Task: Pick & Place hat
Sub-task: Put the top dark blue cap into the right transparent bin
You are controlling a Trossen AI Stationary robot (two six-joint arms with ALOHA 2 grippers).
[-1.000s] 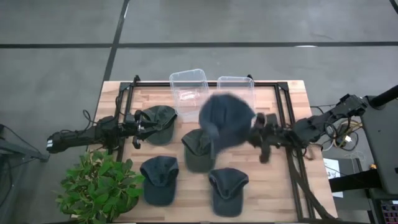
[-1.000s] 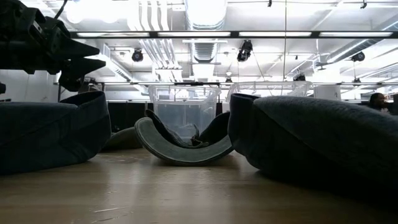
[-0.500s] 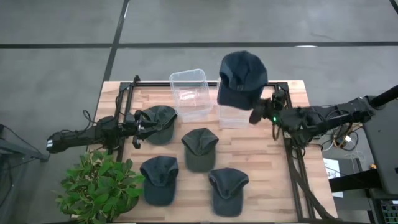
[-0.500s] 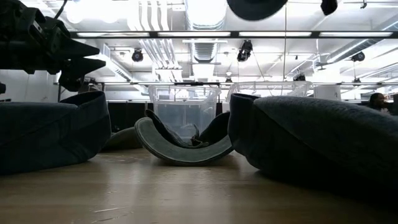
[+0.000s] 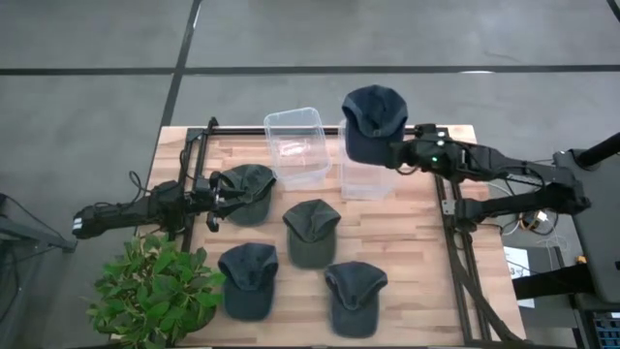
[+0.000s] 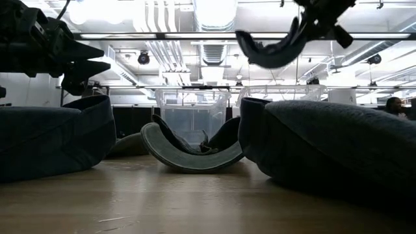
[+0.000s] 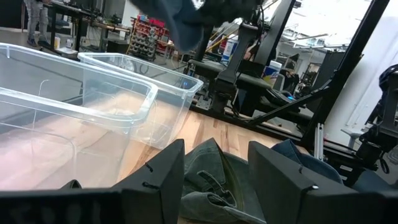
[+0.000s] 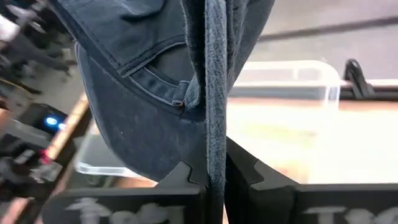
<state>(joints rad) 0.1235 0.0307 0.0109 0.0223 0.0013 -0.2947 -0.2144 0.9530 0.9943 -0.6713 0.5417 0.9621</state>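
My right gripper (image 8: 216,180) is shut on a dark blue hat (image 5: 375,118), which it holds in the air over the right clear bin (image 5: 366,174). The low view shows this hat (image 6: 272,51) high above the table. My left gripper (image 7: 214,177) is open. It waits at the table's left, just above the left edge of a grey-green hat (image 5: 248,186) that lies on the wood. Three more dark hats (image 5: 312,231) (image 5: 249,276) (image 5: 355,294) rest on the table nearer the front. My right gripper pinches a hanging fold of the hat's cloth (image 8: 215,146) between its two fingers (image 8: 185,177). It comes at the hat roughly level, from the table's right. The hat is lifted clear of everything, and its crown (image 8: 134,118) bulges out to one side of the fingers.
A second clear bin (image 5: 296,145) stands left of the right one at the table's far edge. Black rails (image 5: 448,208) run along both sides. A potted plant (image 5: 155,291) sits at the near left corner. Bare wood (image 5: 407,262) lies at the near right.
My right gripper has carried the blue hat from over the table's middle down and toward the far edge, to above the right bin. In the last half second it has come down a little. The hat has turned as it swung.
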